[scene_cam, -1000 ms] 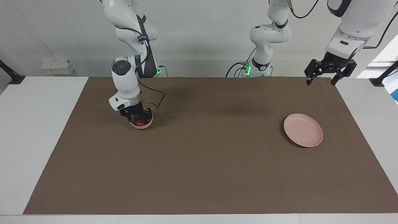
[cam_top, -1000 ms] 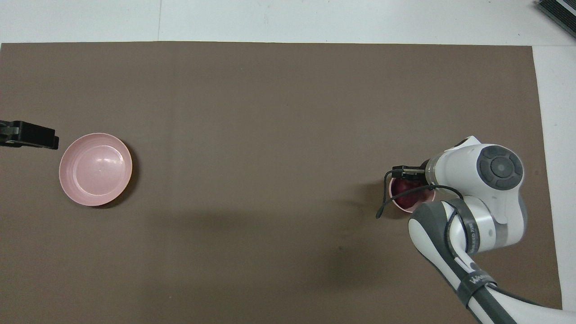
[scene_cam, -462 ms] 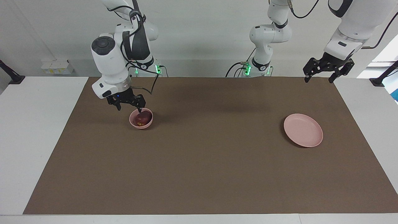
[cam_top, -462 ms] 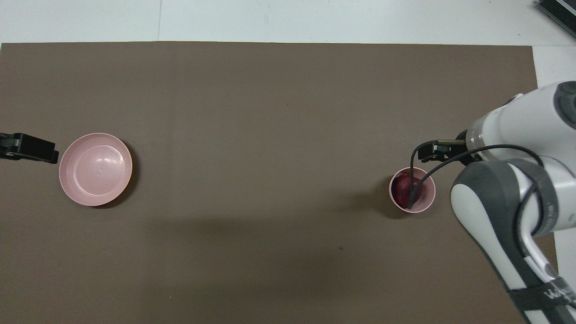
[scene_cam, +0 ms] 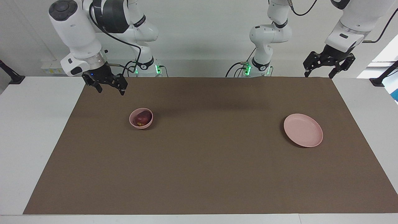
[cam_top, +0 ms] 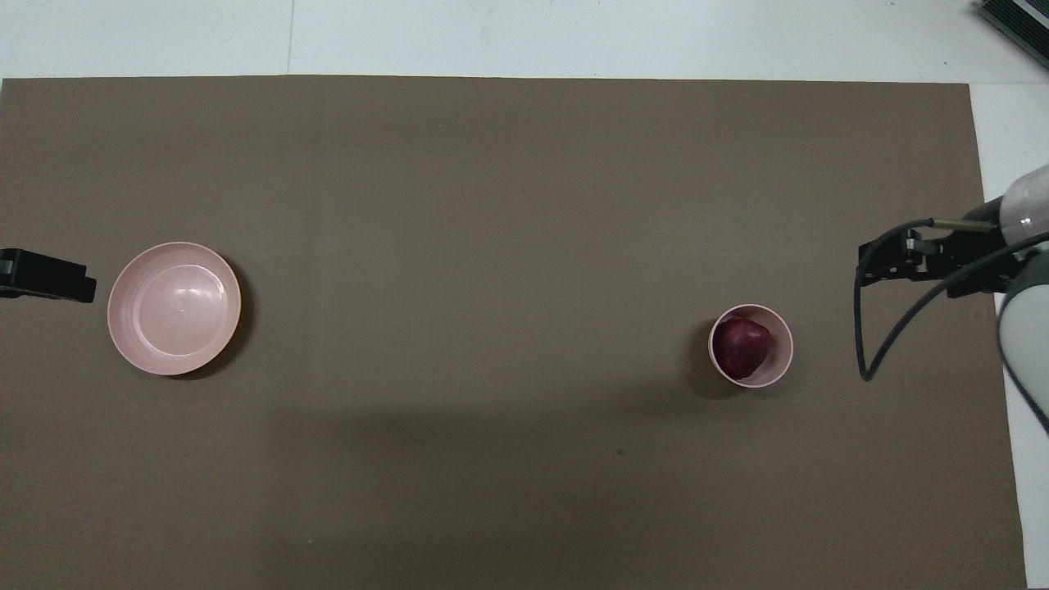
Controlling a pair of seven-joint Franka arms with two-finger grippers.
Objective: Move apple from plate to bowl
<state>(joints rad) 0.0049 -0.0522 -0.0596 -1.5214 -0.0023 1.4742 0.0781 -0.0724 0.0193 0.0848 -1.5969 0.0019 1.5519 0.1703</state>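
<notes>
The dark red apple (scene_cam: 142,118) lies in the small deep pink bowl (scene_cam: 133,122) toward the right arm's end of the table. In the overhead view the apple (cam_top: 742,346) fills most of the bowl (cam_top: 782,358). The wide pink plate (scene_cam: 303,134) is empty toward the left arm's end; it also shows in the overhead view (cam_top: 174,308). My right gripper (scene_cam: 111,90) is open and empty, raised over the mat's edge at the right arm's end, apart from the bowl; the overhead view also shows it (cam_top: 883,264). My left gripper (scene_cam: 319,74) is open and empty, waiting raised over the mat's edge; its tip shows in the overhead view (cam_top: 51,279).
A brown mat (scene_cam: 211,161) covers the table, with white tabletop (scene_cam: 34,124) at both ends. A black cable (cam_top: 860,328) hangs from the right wrist beside the bowl.
My right gripper has let go of the apple, risen out of the bowl and drawn back toward the right arm's end. The apple stays in the bowl. The left gripper rose slightly.
</notes>
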